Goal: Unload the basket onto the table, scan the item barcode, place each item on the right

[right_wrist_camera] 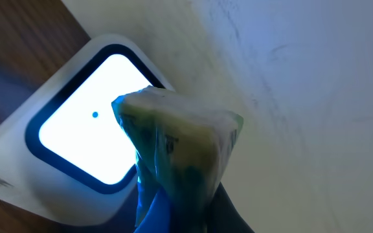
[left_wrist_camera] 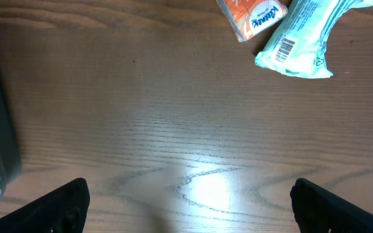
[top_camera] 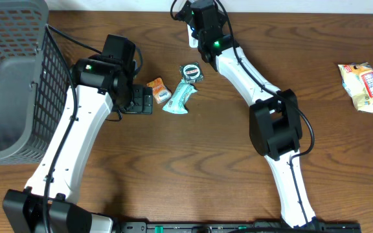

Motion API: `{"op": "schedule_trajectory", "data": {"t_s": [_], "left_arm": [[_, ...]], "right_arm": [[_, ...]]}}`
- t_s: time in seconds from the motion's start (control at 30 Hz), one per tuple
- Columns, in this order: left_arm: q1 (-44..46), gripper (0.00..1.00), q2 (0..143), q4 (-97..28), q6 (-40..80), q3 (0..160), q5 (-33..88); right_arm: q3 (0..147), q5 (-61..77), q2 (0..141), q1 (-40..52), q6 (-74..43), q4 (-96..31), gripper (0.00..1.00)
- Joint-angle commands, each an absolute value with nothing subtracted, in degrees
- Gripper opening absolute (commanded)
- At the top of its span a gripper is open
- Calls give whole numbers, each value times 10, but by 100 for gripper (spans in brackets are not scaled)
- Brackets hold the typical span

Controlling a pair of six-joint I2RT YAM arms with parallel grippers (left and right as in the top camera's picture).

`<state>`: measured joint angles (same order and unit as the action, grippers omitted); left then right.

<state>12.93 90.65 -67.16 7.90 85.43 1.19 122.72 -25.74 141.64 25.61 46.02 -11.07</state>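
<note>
Packet [right_wrist_camera: 180,142] sits clamped in our right end effector [top_camera: 198,27], right in front of the scanner's [right_wrist_camera: 76,142] lit window at the far edge of the surface [top_camera: 173,168]. Left end effector [left_wrist_camera: 190,207]: jaws wide apart, hovering near a teal wrapper [left_wrist_camera: 303,39].

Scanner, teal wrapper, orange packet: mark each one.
scanner [right_wrist_camera: 76,141], right wrist view, on its lit window.
teal wrapper [left_wrist_camera: 306,32], left wrist view, on the pack's middle, beside the barcode.
orange packet [left_wrist_camera: 254,16], left wrist view, on its printed face.
</note>
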Motion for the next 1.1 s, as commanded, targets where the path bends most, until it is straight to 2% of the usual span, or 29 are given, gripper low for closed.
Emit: {"op": "schedule_trajectory", "data": {"t_s": [0.0,0.57,0.77,0.97,1.07], "left_arm": [[130,98,908,-674,82,853,9],[130,98,908,-673,82,853,9],[130,98,908,-674,82,853,9],[130,97,908,-674,82,853,9],[130,98,908,-674,82,853,9]], "right_arm": [[1233,-279,1419,267,500,-105,1],[1233,-283,1410,281,492,-114,1],[1233,-286,1354,260,415,-138,1],[1233,-279,1292,203,326,-246,1],[1233,-266,1279,134,250,-374,1]]}}
